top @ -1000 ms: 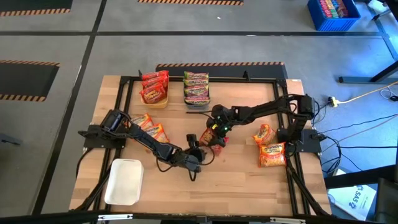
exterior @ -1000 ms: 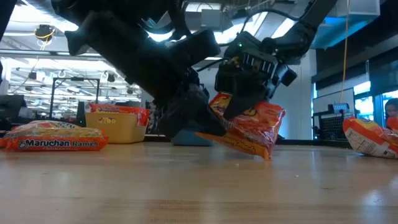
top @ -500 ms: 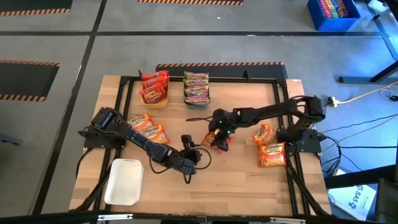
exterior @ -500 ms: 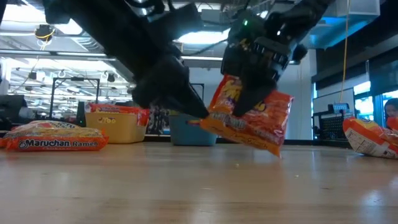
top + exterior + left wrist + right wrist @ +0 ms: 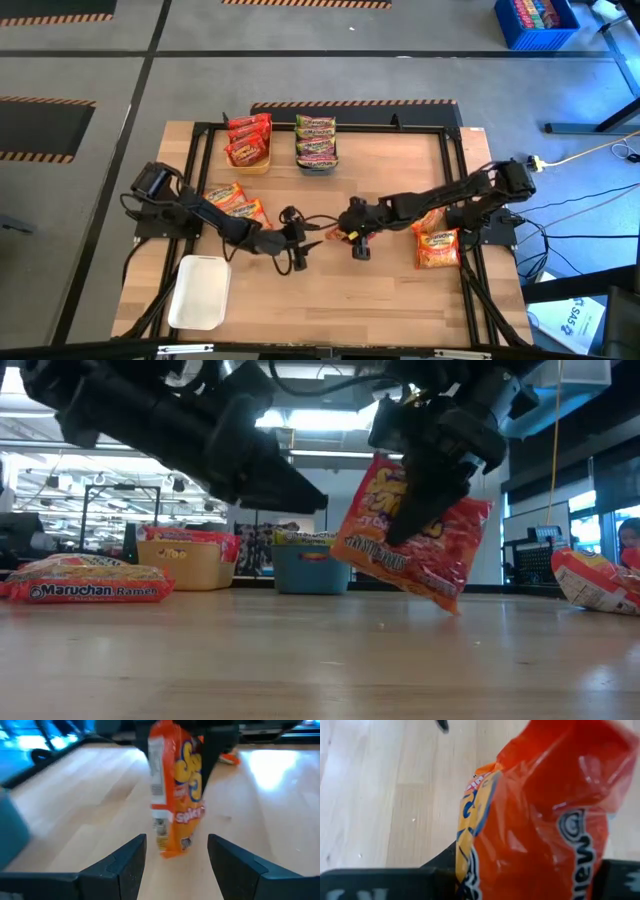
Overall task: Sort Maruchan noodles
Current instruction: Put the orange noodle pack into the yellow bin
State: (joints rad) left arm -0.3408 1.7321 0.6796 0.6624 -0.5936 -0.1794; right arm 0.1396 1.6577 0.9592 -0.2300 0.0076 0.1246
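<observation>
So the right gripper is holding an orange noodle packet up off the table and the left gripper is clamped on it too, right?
Not quite. The left wrist view shows the left gripper open, short of the orange noodle packet. Only the right gripper holds it, clear of the table.

two dark, jointed arms are showing black casings, with thin black cables looping beside the left gripper, whose blocky black fingers are tapering to blunt tips.
</observation>
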